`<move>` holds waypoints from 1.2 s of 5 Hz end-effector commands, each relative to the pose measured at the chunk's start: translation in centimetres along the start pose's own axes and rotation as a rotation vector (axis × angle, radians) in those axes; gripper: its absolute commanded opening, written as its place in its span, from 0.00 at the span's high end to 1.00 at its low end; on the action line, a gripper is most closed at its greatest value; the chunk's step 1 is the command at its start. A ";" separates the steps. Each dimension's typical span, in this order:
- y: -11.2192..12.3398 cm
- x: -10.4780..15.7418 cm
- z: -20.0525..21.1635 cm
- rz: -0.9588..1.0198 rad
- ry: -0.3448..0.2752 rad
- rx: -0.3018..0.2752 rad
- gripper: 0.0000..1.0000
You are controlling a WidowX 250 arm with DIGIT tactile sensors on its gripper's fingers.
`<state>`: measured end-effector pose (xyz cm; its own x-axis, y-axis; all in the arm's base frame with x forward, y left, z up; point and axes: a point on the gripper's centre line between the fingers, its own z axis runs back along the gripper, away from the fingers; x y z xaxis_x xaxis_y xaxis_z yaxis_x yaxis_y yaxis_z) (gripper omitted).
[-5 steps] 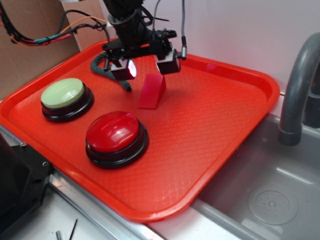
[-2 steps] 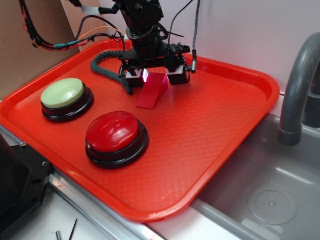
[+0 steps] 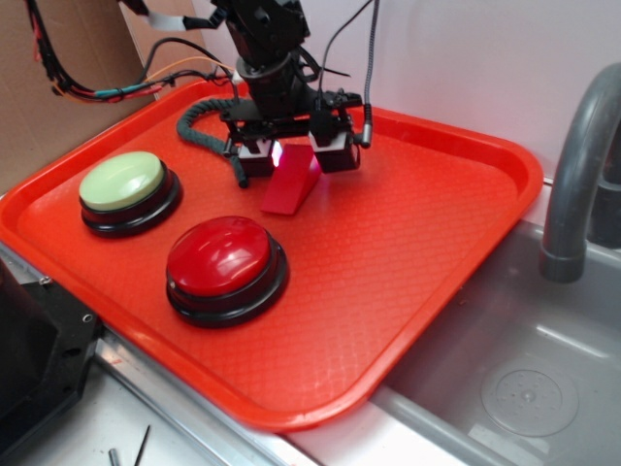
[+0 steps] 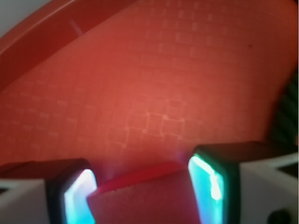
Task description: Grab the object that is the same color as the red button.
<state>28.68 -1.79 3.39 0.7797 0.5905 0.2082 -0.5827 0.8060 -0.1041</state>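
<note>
Wedge (image 3: 290, 184): red block on the tray (image 3: 408, 252), behind the red button (image 3: 224, 254), tall end between the fingers.
Gripper (image 3: 296, 155): straddles the wedge (image 4: 140, 198); whether the pads (image 4: 205, 186) press it, cannot tell.
Rope (image 3: 199, 131): dark green, left of the wedge.
Green button (image 3: 122, 182): left of the red button.

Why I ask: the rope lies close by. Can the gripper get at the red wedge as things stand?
Probably yes. The gripper already straddles the red wedge, one finger on each side, and the dark green rope lies off to one side, outside the fingers.
</note>
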 end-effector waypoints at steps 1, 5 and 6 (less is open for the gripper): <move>-2.2 3.6 9.9 -0.134 -0.014 -0.104 1.00; -2.9 2.5 22.2 -0.436 0.093 -0.208 1.00; -3.5 2.7 20.9 -0.440 0.128 -0.153 1.00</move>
